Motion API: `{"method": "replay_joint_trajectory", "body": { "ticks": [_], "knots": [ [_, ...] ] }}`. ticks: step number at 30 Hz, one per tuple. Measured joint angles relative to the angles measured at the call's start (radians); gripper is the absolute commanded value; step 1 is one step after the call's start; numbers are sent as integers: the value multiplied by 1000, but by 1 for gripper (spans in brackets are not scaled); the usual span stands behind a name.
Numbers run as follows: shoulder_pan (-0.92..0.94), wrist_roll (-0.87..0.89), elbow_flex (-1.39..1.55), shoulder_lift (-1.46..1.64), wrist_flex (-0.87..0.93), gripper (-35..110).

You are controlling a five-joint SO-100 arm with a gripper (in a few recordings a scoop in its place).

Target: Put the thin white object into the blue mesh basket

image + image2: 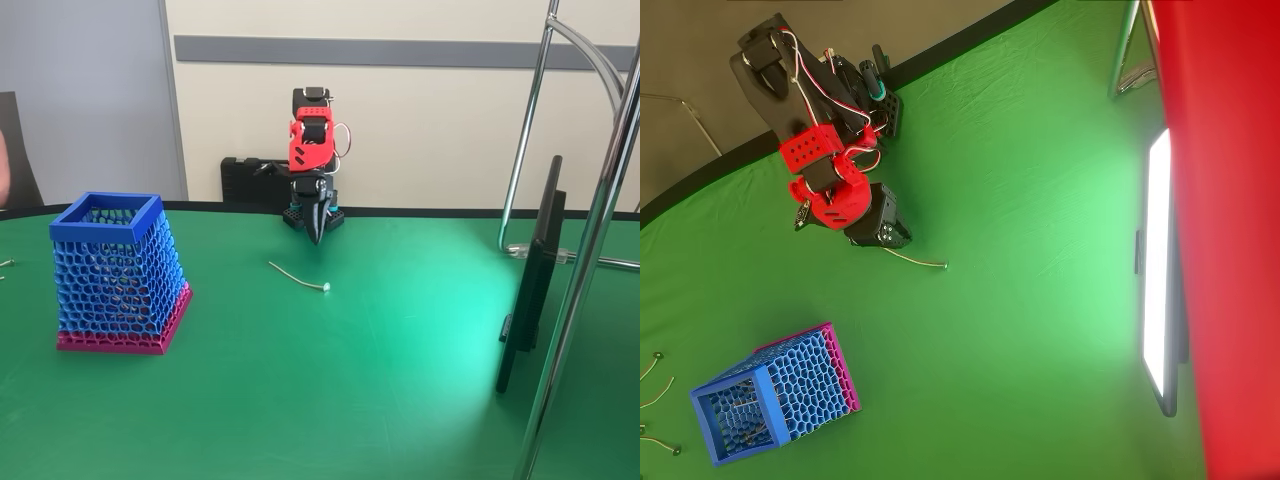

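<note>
Fixed view: one thin white object in the open, parts of others at the left edge, one blue mesh basket.

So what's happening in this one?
Nothing is being held at this moment. The red and black arm is folded at the far edge of the green table, its hand pointing down just above the cloth, jaws together as far as can be seen. The white stick lies flat on the table just in front of the hand, ball end nearer the camera in the fixed view. The blue basket stands upright to the left, well apart from the stick.
</note>
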Motion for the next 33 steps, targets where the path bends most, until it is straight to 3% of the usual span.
{"method": "replay_joint_trajectory", "body": {
  "ticks": [13, 20, 33],
  "knots": [
    [-5, 144, -233, -368, 12, 1],
    [20, 181, -380, -589, 11, 12],
    [-15, 253, -583, -848, 75, 11]
  ]
}}
